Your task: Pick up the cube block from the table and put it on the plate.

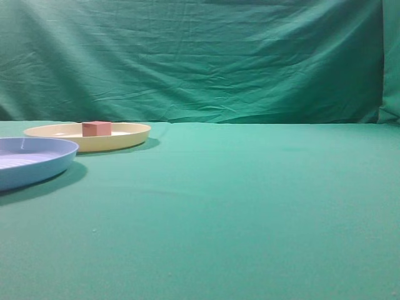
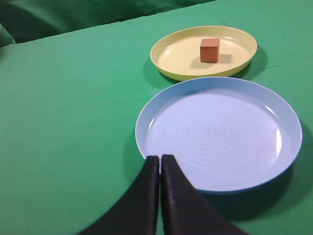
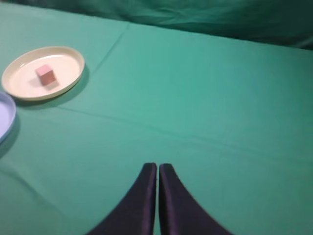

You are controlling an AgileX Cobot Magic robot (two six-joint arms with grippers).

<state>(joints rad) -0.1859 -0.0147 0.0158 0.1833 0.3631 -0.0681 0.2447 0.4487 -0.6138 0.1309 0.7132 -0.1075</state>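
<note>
A light blue plate [image 1: 31,161] lay leftmost on the green-draped table [image 1: 250,206]; beside it the cube block [image 1: 96,129] sat on the pale yellow plate [image 1: 125,139]. Green backdrop [image 1: 200,56] hung behind. Left gripper [image 2: 160,161] and right gripper [image 3: 157,169] were pressed together, empty.

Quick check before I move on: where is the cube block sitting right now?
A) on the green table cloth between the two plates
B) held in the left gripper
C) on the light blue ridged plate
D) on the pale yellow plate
D: the cube block rests inside the pale yellow plate, while the light blue ridged plate holds nothing and both the left gripper and right gripper are shut on nothing.
</note>
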